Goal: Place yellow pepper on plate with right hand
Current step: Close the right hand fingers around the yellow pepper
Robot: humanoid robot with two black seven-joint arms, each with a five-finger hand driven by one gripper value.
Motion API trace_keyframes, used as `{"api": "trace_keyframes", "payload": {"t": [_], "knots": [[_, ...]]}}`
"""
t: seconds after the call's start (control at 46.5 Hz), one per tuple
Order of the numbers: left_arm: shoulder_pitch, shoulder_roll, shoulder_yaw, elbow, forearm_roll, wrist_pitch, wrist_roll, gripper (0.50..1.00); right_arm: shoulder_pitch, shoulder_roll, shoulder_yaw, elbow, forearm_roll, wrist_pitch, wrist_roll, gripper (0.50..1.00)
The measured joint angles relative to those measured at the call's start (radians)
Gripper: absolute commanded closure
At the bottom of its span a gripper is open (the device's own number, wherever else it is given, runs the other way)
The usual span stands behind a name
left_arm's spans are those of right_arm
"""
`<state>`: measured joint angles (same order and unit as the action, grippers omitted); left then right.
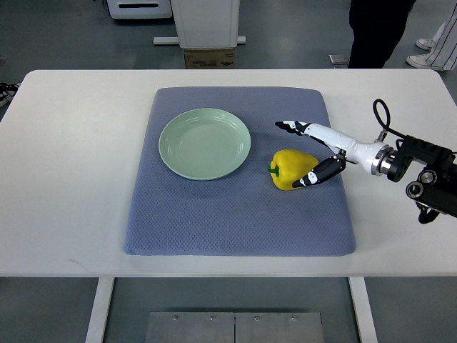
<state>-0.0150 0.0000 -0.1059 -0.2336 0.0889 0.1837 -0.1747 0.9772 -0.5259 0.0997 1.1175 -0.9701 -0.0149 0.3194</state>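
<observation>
From my remote seat I saw the right hand (308, 153) reaching in from the right edge, low over the blue mat (214, 214). Its fingers (293, 126) were spread apart and gripped nothing: the upper white ones stretched out above the pepper (289, 168), with clear mat between them and the fruit, while the dark lower digit lay against the pepper's right flank, touching or almost touching, I could not tell which.

The pepper lay on its side on the mat, green stem pointing left toward the plate (205, 143). It sat just beside the plate's lower right rim, apart from it, with a strip of mat showing between them. The plate, pale green, rested on the upper left part of the mat.

The mat covered the centre of the white table (71, 179). I saw no left arm anywhere in the view.

Beyond the table's far edge a person's dark legs (378, 32) stood at the upper right, and a white stand (207, 25) with a cardboard box (210, 57) at its foot stood on the floor
</observation>
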Motion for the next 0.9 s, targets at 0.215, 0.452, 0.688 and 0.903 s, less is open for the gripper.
{"api": "trace_keyframes", "payload": {"t": [0.215,0.452,0.688,0.903], "knots": [[0.000,0.000,0.000,0.000,0.000,0.000,0.000,0.500,-0.001,0.004,-0.023,-0.010,-0.002,-0.001,0.000,0.536],[0.000,0.000,0.000,0.000,0.000,0.000,0.000,0.500,-0.013,0.009,-0.031,-0.010,-0.004,-0.001,0.001,0.540],[0.000,0.000,0.000,-0.001,0.000,0.000,0.000,0.500,-0.021,0.024,-0.030,-0.029,-0.005,-0.001,0.001,0.580],[0.000,0.000,0.000,0.000,0.000,0.000,0.000,0.500,-0.025,0.032,-0.031,-0.050,-0.007,-0.001,0.001,0.707]]}}
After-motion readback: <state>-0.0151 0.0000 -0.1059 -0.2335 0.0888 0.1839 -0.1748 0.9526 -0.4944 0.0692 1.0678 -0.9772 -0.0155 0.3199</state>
